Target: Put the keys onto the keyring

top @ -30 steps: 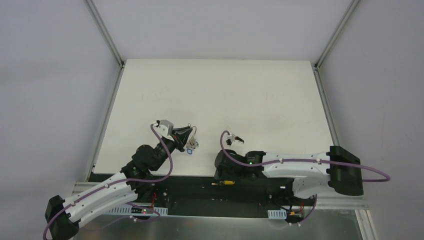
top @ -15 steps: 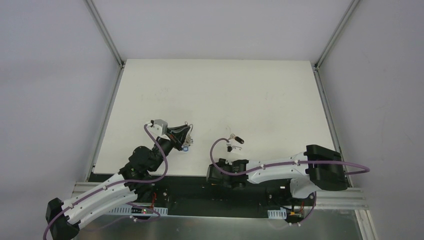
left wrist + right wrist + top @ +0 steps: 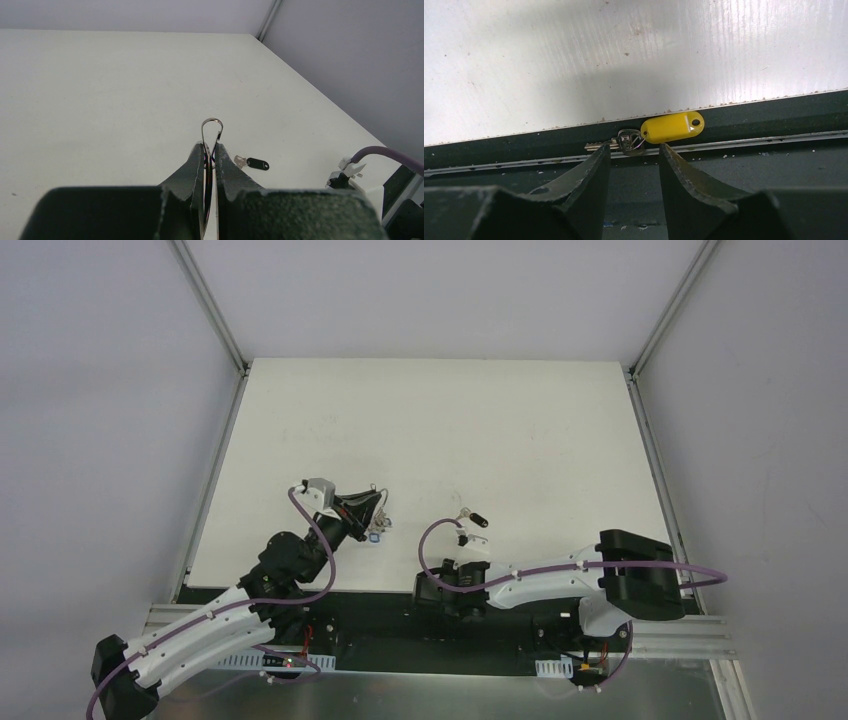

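Right gripper (image 3: 634,147) has drawn back to the near rail (image 3: 749,150), jaws part open and empty, just short of the yellow key (image 3: 669,127) (black key (image 3: 252,163) lies mid-table). Left gripper (image 3: 210,150) pinches the keyring (image 3: 211,127), seemingly upright. Centre on the key head before closing.

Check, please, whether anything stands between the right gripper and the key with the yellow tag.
Nothing visible does. The yellow-tagged key lies on the dark rail just off the table edge, directly ahead of the right gripper, whose jaws stand open with only bare rail between.
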You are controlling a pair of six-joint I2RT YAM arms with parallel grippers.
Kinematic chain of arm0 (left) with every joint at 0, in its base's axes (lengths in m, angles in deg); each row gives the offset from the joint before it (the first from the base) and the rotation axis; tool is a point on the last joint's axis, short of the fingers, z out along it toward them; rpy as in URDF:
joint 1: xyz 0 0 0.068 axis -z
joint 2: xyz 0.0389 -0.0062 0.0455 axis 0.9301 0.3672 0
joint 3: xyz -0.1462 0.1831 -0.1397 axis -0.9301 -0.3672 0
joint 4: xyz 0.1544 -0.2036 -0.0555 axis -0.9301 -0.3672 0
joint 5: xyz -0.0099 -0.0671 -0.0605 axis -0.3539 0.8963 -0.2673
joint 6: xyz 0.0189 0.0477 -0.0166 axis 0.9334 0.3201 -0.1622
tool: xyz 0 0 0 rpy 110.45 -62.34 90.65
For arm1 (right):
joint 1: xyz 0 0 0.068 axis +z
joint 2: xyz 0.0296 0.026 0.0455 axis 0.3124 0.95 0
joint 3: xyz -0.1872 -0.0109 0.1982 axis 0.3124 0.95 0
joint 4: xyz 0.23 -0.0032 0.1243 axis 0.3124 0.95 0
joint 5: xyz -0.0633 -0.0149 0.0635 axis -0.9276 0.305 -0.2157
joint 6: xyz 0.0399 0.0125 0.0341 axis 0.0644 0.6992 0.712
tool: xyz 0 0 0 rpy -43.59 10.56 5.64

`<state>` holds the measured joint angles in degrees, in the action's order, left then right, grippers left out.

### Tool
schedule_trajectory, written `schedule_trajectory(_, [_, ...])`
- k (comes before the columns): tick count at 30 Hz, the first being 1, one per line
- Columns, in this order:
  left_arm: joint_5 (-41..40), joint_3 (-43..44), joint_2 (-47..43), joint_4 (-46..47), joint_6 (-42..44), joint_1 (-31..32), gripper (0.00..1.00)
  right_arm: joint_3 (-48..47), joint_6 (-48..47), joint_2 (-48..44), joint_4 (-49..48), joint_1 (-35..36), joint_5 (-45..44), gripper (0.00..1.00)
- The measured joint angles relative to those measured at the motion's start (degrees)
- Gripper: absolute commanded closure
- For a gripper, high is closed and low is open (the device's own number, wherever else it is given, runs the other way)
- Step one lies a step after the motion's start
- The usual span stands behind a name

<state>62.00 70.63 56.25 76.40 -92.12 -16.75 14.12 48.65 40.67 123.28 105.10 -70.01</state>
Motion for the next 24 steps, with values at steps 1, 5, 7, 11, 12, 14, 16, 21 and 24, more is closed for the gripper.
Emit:
schedule_trajectory(1, [0.0,0.0,0.17,0.0,-0.09,0.0,1.0,0.0,0.24,0.26,0.02,0.0,0.0,0.58])
schedule_trajectory(5, [0.0,0.0,1.01,-0.02,-0.22,0.0,1.0,0.0,0.7,1.01,-0.02,-0.02,0.0,0.58])
schedule_trajectory(7, [0.0,0.0,1.29,0.0,-0.35,0.0,1.0,0.0,0.79,1.36,-0.09,-0.09,0.0,0.58])
schedule_trajectory(11, [0.0,0.0,1.64,0.0,-0.52,0.0,1.0,-0.22,0.72,2.62,-0.63,-0.5,0.11,0.59])
schedule_trajectory(12, [0.0,0.0,1.7,0.02,-0.55,0.0,1.0,-0.26,0.63,3.1,-0.96,-0.7,0.28,0.59])
schedule_trajectory(14, [0.0,0.0,1.81,0.02,-0.55,0.0,1.0,-0.28,0.57,4.09,-1.51,-1.05,0.52,0.61])
schedule_trajectory(16, [0.0,0.0,1.95,0.02,-0.57,0.0,1.0,-0.28,0.52,4.85,-1.75,-1.33,0.63,0.67])
schedule_trajectory(21, [0.0,0.0,2.14,0.02,-0.66,0.0,1.0,-0.28,0.39,5.05,-2.36,-1.64,0.81,0.98])
schedule_trajectory(24, [0.0,0.0,2.29,0.04,-0.79,0.0,1.0,-0.28,0.11,5.05,-2.91,-1.68,0.98,1.0])
